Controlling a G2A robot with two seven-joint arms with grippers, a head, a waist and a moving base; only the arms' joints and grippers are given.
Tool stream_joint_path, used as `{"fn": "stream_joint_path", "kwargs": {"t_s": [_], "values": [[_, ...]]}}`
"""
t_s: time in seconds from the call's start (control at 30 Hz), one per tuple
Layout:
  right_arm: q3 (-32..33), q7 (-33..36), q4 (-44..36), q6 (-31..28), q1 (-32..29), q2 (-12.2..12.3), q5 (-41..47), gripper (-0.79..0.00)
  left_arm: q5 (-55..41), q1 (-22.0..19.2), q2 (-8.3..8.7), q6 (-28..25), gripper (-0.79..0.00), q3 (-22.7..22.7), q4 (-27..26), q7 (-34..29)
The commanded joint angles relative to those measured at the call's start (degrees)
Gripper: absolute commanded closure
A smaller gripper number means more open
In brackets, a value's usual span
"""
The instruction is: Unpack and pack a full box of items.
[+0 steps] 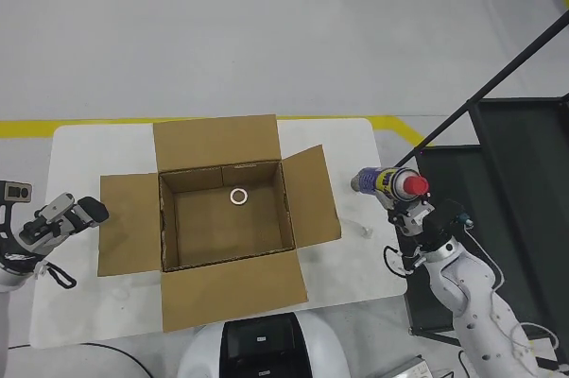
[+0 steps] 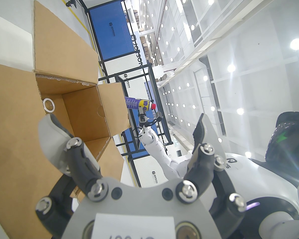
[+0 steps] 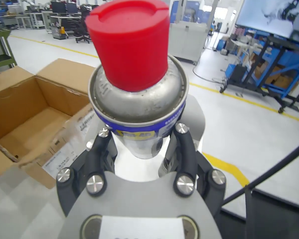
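An open cardboard box stands mid-table with its four flaps spread out. A small white ring lies on its floor near the far wall; it also shows as the ring in the left wrist view. My right gripper is shut on a blue and yellow spray can with a red cap, held upright above the table's right edge, beyond the box's right flap. My left gripper stands open with nothing in it, left of the box's left flap.
The white table carries the box. A dark metal rack stands close beside the right arm. A tiny clear object lies on the table near the right flap.
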Motion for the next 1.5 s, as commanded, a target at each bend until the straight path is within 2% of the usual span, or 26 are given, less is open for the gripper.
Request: {"fn": "stream_joint_path", "kwargs": {"t_s": [0.0,0.07,0.2,0.3,0.4,0.57,0.83,1.0,1.43,1.47], "values": [[0.2,1.2,-4.8,-2.2,-1.4,0.1,-0.3,0.000,0.0,0.0,0.00,0.0,-0.785,0.0,0.0,0.0],[0.2,3.4,-7.5,-4.1,-1.7,0.2,-0.1,0.000,0.0,0.0,0.00,0.0,-0.785,0.0,0.0,0.0],[-2.4,9.4,-11.3,-12.8,-0.3,0.5,3.0,0.000,0.0,0.0,0.00,0.0,-0.785,0.0,0.0,0.0],[-5.6,16.8,-12.6,-18.6,2.6,0.8,7.0,0.000,0.0,0.0,0.00,0.0,-0.785,0.0,0.0,0.0],[-8.8,25.6,-12.7,-20.5,6.2,0.9,11.2,0.000,0.0,0.0,0.00,0.0,-0.785,0.0,0.0,0.0],[-17.7,41.4,-11.2,-17.7,14.2,0.5,18.6,0.000,0.0,0.0,0.00,0.0,-0.785,0.0,0.0,0.0],[-29.7,59.7,-8.0,-7.8,27.0,-0.9,26.4,0.000,0.0,0.0,0.00,0.0,-0.785,0.0,0.0,0.0],[-32.6,62.1,-5.4,-5.5,31.8,-1.5,29.7,0.000,0.0,0.0,0.00,0.0,-0.785,0.0,0.0,0.0],[-32.6,62.1,-5.4,-5.5,31.8,-1.5,29.7,0.000,0.0,0.0,0.00,0.0,-0.785,0.0,0.0,0.0],[-33.0,61.2,-4.8,-5.6,31.1,-1.6,31.9,0.000,0.0,0.0,0.00,0.0,-0.785,0.0,0.0,0.0]]}}
